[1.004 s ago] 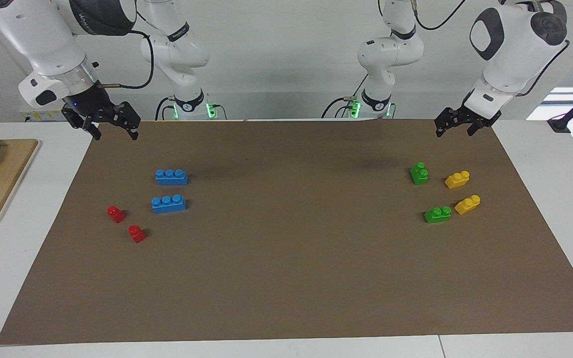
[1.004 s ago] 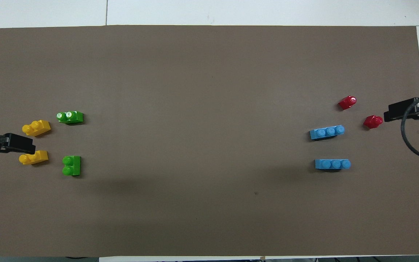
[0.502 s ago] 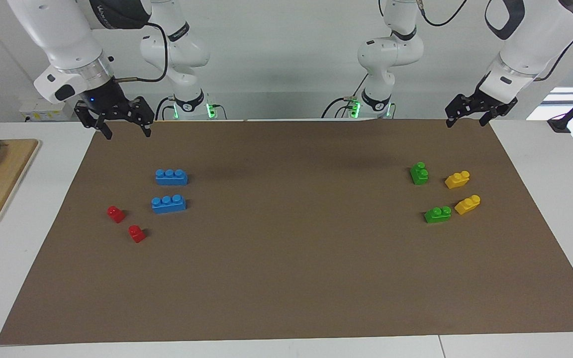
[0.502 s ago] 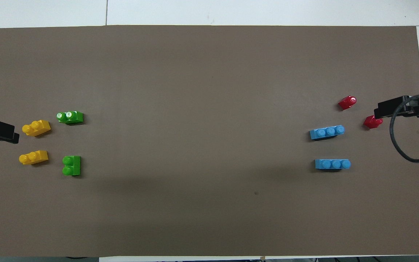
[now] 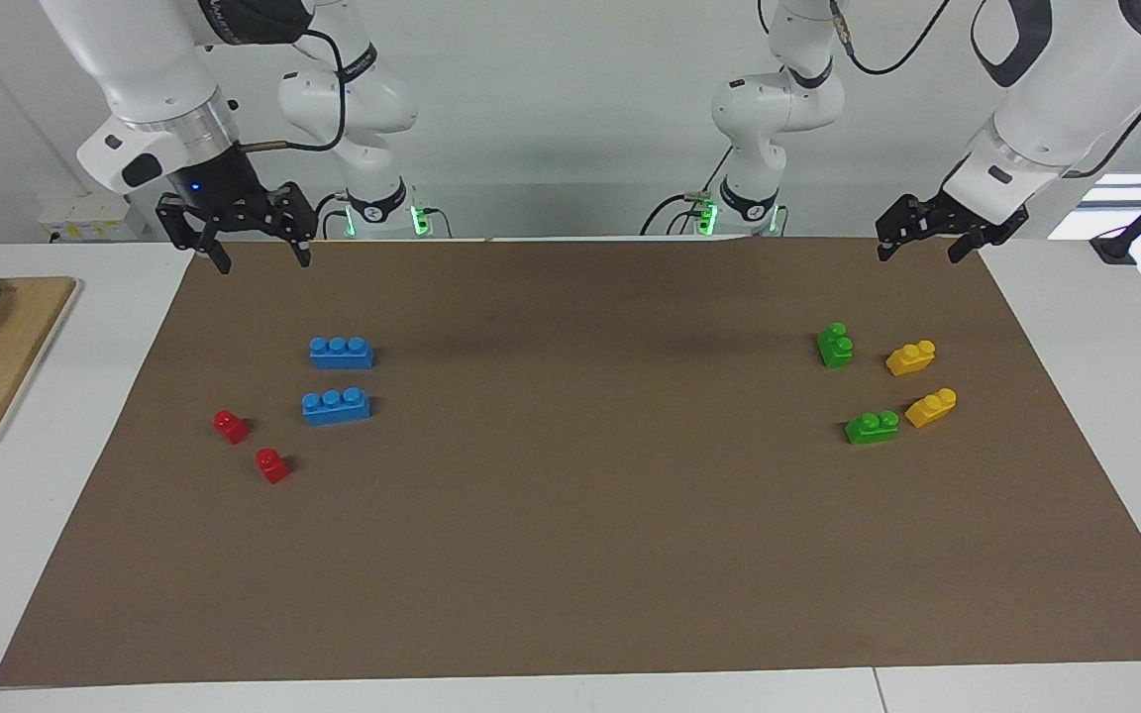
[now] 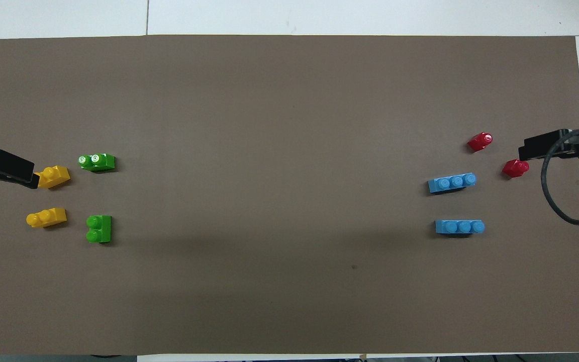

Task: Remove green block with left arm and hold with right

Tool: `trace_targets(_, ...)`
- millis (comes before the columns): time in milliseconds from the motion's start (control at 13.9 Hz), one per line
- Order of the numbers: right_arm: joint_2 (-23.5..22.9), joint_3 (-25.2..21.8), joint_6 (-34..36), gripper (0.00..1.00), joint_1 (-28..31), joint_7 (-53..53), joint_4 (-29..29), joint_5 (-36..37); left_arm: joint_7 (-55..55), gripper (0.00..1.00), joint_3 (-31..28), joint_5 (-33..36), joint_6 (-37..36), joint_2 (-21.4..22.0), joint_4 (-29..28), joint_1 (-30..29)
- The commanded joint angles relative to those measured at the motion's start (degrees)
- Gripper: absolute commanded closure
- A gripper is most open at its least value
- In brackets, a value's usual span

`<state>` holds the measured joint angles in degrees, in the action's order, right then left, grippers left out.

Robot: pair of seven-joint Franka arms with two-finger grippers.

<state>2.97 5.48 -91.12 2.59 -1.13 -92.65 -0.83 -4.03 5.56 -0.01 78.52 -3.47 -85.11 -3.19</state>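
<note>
Two green blocks are seen on the brown mat (image 5: 570, 555) toward the left arm's end of the table. One green block (image 5: 835, 346) lies nearer to the robots, with its two studs lined up toward them; the other green block (image 5: 872, 427) lies farther off and is turned crosswise. Two yellow blocks (image 5: 911, 357) are set just beside the green pair, toward the table's edge, the farther one almost touching the farther green block. Nothing is stacked, so which green block is meant cannot be told.

The left gripper (image 5: 919, 242) is held in the air over the mat at the left arm's end, with its fingers spread and nothing between them. The right gripper (image 5: 255, 255) is held over the mat at the right arm's end, likewise spread wide and empty. Two blue three-stud bricks (image 5: 342, 352) and two red blocks (image 5: 231, 426) lie on the mat at that end.

The pick is judged not yet begun. Several risks are foreseen: the wrong green block could be chosen; a yellow block could be nudged or pinched along with the farther green one, given how close they lie; the grip could be taken across the studs, so that the block slips. At the hand-over, too little free surface might be left for the right gripper.
</note>
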Motion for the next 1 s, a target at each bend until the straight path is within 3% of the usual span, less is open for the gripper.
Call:
trace_targets(0,-0.7,-5.8,0.8,0.00,-5.3,-0.7,1.4,2.0,0.6,0.00,0.0,2.2,-0.6,-0.6,1.8,1.4)
trace_targets(287,-0.7,-6.2,1.0,0.00,-4.0,-0.7,1.5,1.4,0.6,0.00,-0.1,2.2,0.3,2.3,-3.8,1.3)
trace_targets(502,-0.6,-6.3,1.4,0.00,-3.7,-0.6,1.4,1.4,1.0,0.00,-0.1,2.2,5.1,4.3,-8.2,1.1)
trace_targets(932,-0.2,-6.4,1.6,0.00,-3.5,-0.4,0.6,1.4,0.3,0.00,-0.1,2.2,8.7,3.8,-7.9,1.0)
